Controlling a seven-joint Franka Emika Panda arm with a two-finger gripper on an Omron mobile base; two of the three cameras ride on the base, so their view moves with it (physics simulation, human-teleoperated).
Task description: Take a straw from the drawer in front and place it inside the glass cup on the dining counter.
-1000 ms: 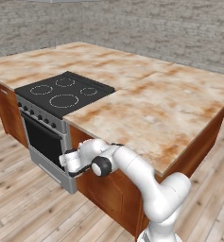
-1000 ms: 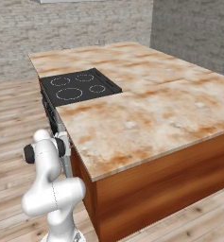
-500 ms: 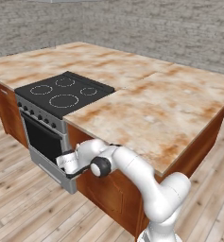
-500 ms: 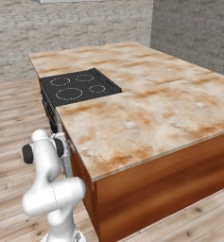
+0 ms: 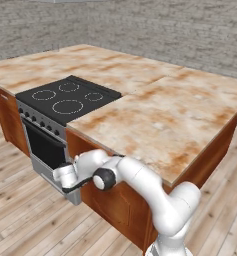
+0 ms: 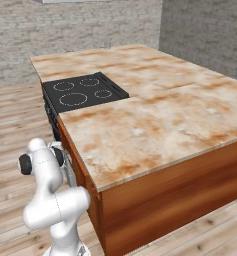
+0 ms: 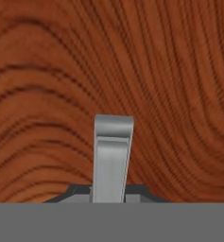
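Hand view: one silver handle point(image 7: 112, 158) between two dark fingertips point(image 7: 75, 193).

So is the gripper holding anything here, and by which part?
Apparently the drawer, by its silver bar handle, which runs between the gripper's dark fingertips; whether they actually clamp it cannot be told.

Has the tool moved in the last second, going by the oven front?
Yes. In the left base view the tool has drawn back from the island's wood front, leftward across the oven front.

Silver handle point(image 7: 112, 158) (upright) on drawer point(image 7: 47, 71) front
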